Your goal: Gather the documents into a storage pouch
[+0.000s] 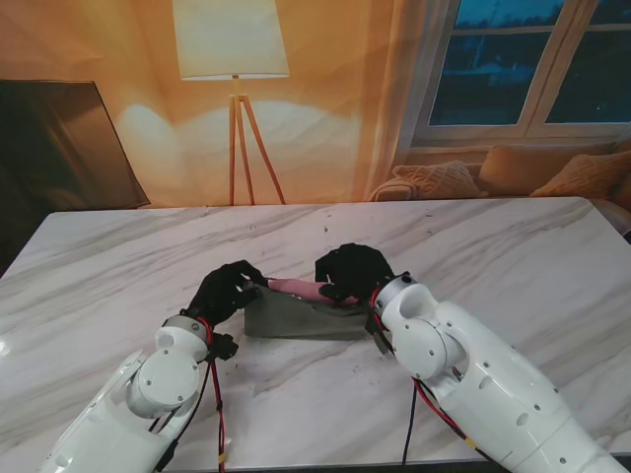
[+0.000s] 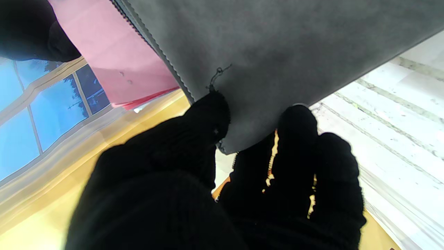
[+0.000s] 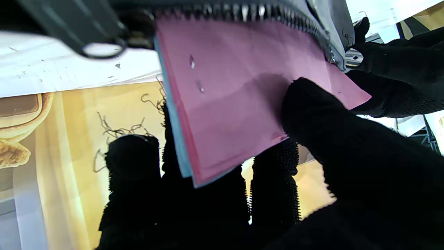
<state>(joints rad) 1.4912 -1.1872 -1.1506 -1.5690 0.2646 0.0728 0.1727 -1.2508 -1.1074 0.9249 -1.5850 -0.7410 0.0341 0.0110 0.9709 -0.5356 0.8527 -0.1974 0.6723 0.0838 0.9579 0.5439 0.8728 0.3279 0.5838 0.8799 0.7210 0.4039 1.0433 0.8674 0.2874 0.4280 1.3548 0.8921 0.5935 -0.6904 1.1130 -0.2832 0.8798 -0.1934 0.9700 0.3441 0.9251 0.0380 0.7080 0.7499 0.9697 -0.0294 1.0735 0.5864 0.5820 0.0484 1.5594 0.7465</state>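
Note:
A grey fabric pouch (image 1: 296,317) stands on the marble table (image 1: 513,256) between my two black-gloved hands. My left hand (image 1: 225,291) pinches the pouch's left corner (image 2: 242,114) between thumb and fingers. Pink documents (image 1: 294,287) stick out of the pouch's open zipper mouth. My right hand (image 1: 350,273) is shut on them. In the right wrist view the thumb (image 3: 312,114) presses the pink sheet (image 3: 236,97) against the fingers behind it, and a blue sheet edge (image 3: 175,139) shows beside it. The zipper teeth (image 3: 263,12) run along the pouch mouth.
A floor lamp (image 1: 235,59) on a tripod stands behind the table. A sofa with cushions (image 1: 513,172) sits under the window at the far right. Bare marble spreads around the pouch on all sides.

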